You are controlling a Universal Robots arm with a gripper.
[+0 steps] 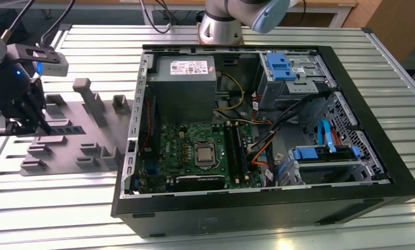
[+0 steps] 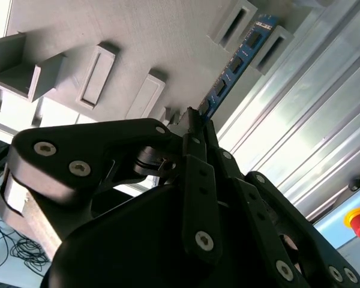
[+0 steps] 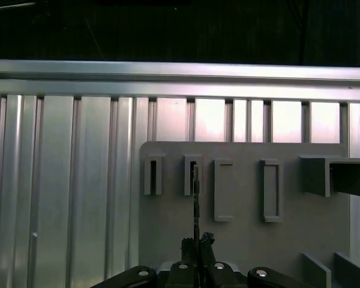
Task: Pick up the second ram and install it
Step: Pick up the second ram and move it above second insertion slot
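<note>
The second ram (image 2: 237,60) is a narrow blue-green strip with black chips. It is held on edge above the grey holder tray (image 1: 75,151) at the exterior view's left. My gripper (image 2: 194,120) is shut around its middle. In the first wrist view the second ram (image 3: 195,198) shows edge-on, running from above a tray slot down to my gripper (image 3: 197,243). In the exterior view my gripper (image 1: 18,125) hangs low over the tray's left side, with the second ram (image 1: 63,128) beside it. The motherboard (image 1: 193,151) lies in the open case with long black slots (image 1: 238,151).
The open black computer case (image 1: 263,203) takes up the middle and right of the slatted metal table (image 1: 47,208). Inside are a grey power supply (image 1: 183,83), blue drive-bay clips (image 1: 280,65) and loose cables. The arm's base (image 1: 221,26) stands behind the case. Raised blocks (image 1: 89,96) stand on the tray.
</note>
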